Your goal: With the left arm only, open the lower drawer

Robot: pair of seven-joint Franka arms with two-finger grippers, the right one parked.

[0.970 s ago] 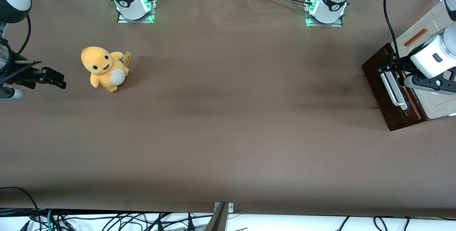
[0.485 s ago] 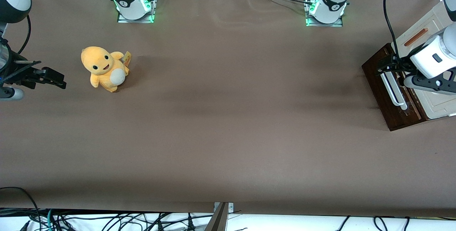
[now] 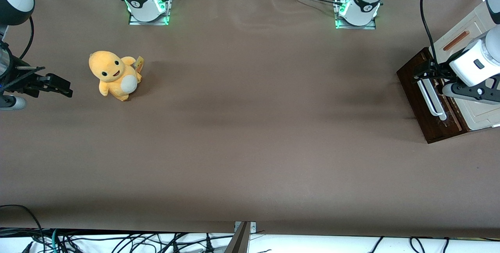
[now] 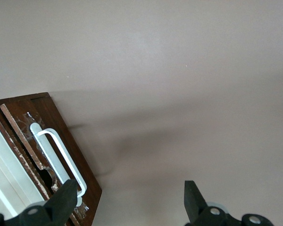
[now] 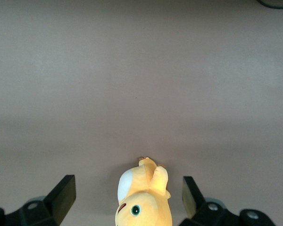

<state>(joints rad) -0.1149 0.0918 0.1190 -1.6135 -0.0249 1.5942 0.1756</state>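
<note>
Lower drawer (image 3: 429, 100) sits at the right edge of the front frame, dark front with white handle (image 3: 429, 96), cream panel (image 3: 456, 40) above it. Gripper (image 3: 426, 72) on the left arm (image 3: 474, 63) hovers over the handle's farther end, fingers (image 4: 61, 203) spread wide, holding nothing. Arm hides part of the drawer. Yellow plush (image 3: 114, 75) lies far off toward the parked arm's end of the table (image 3: 250, 136).

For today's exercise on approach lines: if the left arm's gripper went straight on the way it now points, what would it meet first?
Probably the bare table. The gripper is open, with one finger over the drawer's white handle; that handle lies beside the line. Depth is unclear.
</note>
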